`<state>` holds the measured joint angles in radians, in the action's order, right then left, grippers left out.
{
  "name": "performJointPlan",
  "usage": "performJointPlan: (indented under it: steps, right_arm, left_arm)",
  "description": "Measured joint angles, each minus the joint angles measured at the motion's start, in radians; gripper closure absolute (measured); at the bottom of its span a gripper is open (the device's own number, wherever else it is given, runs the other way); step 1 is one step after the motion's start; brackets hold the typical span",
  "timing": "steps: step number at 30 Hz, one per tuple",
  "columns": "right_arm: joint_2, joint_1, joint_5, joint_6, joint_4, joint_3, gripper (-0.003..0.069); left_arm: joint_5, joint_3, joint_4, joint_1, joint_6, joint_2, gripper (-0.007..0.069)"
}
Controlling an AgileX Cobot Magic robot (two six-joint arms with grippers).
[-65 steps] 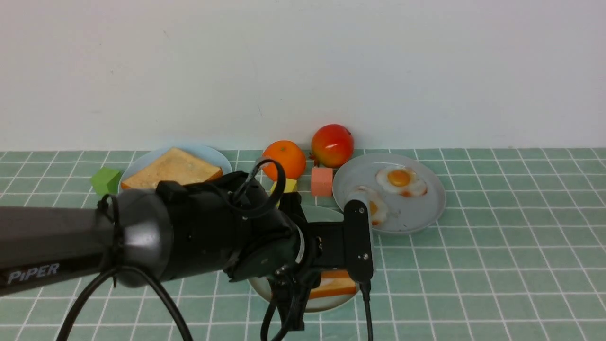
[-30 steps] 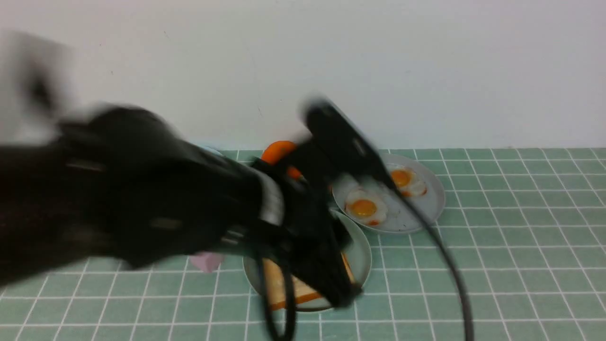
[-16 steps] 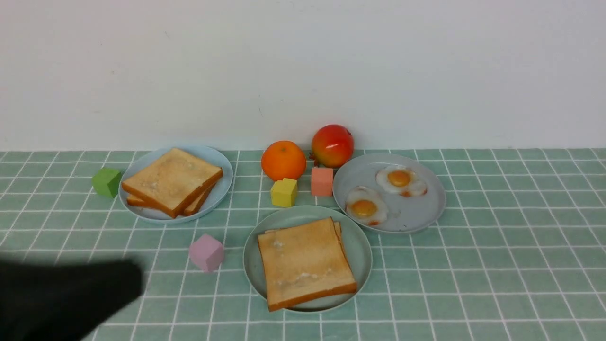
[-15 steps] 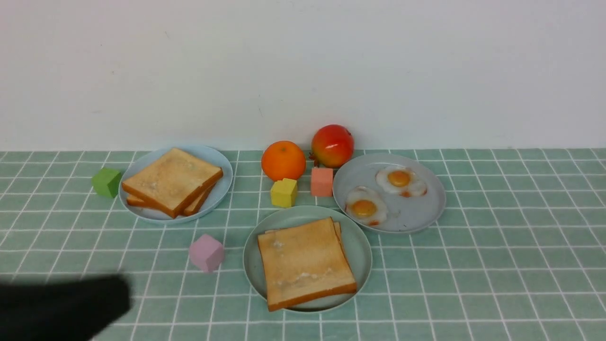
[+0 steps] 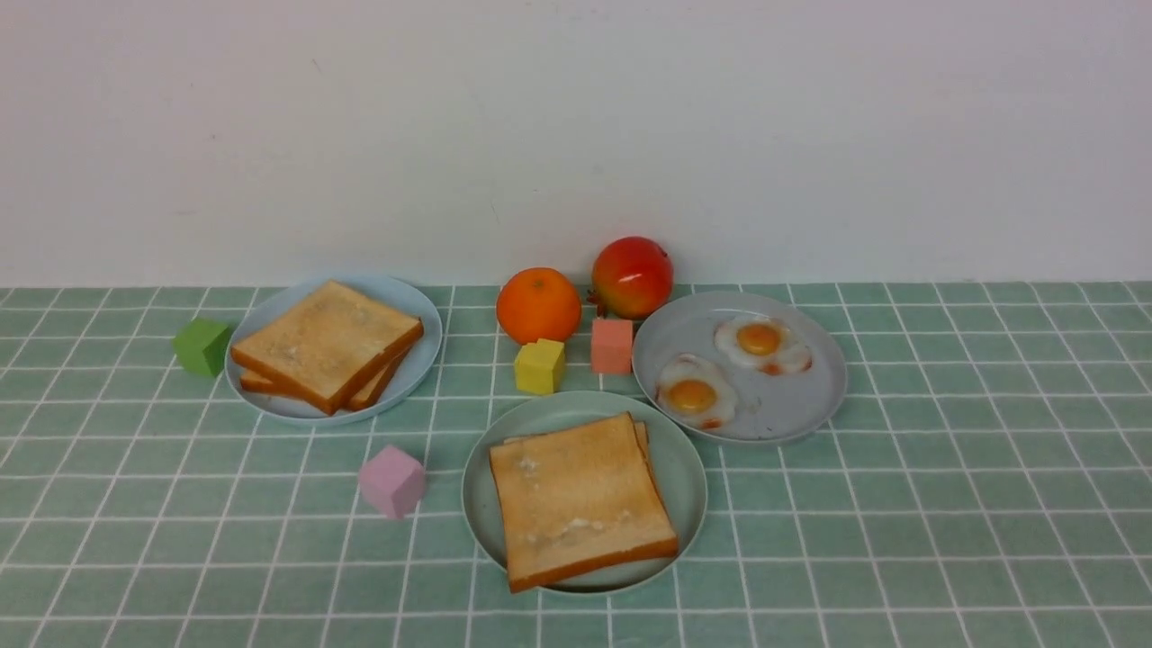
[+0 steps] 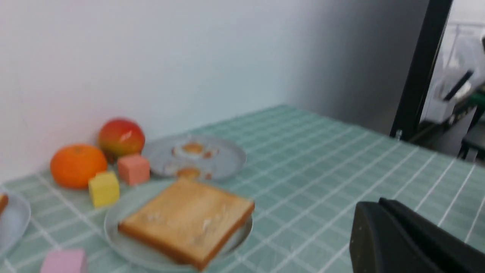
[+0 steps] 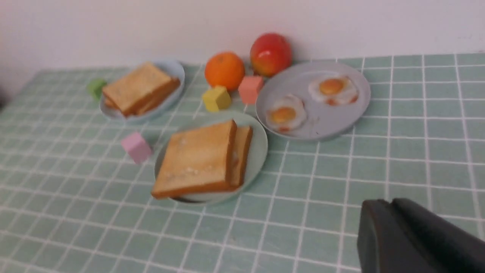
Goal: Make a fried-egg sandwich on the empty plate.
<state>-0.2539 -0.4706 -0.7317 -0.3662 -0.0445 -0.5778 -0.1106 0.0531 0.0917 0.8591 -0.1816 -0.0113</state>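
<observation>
A staged robot test bench in a lab or workshop.

A green-tiled tabletop (image 5: 945, 504) stands against a bare white wall (image 5: 576, 126), set with glossy toy food and coloured foam cubes such as the pink cube (image 5: 392, 481). Past the table's edge, the left wrist view shows a black upright frame post (image 6: 420, 68) and blurred equipment in a room beyond, too unclear to identify.

Open surface (image 5: 972, 468) lies right of the mint-green plate (image 5: 686, 468) and along the near edge. Behind that plate, a yellow cube (image 5: 539, 365), pink-orange cube (image 5: 612, 345), orange (image 5: 538, 304) and red fruit (image 5: 632, 275) crowd the gap between the 2 rear plates; a pink cube (image 5: 391, 481) stands just left.
</observation>
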Motion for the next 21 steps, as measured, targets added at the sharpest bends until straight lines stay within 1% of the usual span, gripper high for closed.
performJointPlan:
  steps: [4,13,14,16,18,20,21]
  right_arm:
    - [0.0,0.0,0.061,-0.028,0.001,0.073,0.0597]
    - [0.001,0.0,0.07,-0.033,0.002,0.178,0.0584]
    - [0.005,0.006,0.073,-0.033,-0.016,0.192,0.0583]
    - [0.024,0.046,0.09,-0.024,-0.043,0.212,0.0592]
    - [0.048,0.118,0.128,0.018,-0.048,0.248,0.0618]
    - [0.079,0.216,0.202,0.103,-0.031,0.319,0.066]
    - [0.088,0.246,0.227,0.132,-0.023,0.345,0.0667]
  left_arm:
    - [-0.04,-0.032,0.0,0.0,0.0,0.0,0.0638]
    - [-0.166,-0.05,0.0,0.0,0.0,0.0,0.0638]
    - [-0.177,-0.05,0.0,0.0,0.0,0.0,0.0638]
    - [-0.192,-0.05,0.0,0.0,0.0,0.0,0.0638]
    - [-0.199,-0.05,0.0,0.0,0.0,0.0,0.0638]
    - [-0.2,-0.05,0.0,0.0,0.0,0.0,0.0637]
    - [-0.2,-0.05,0.0,0.0,0.0,0.0,0.0637]
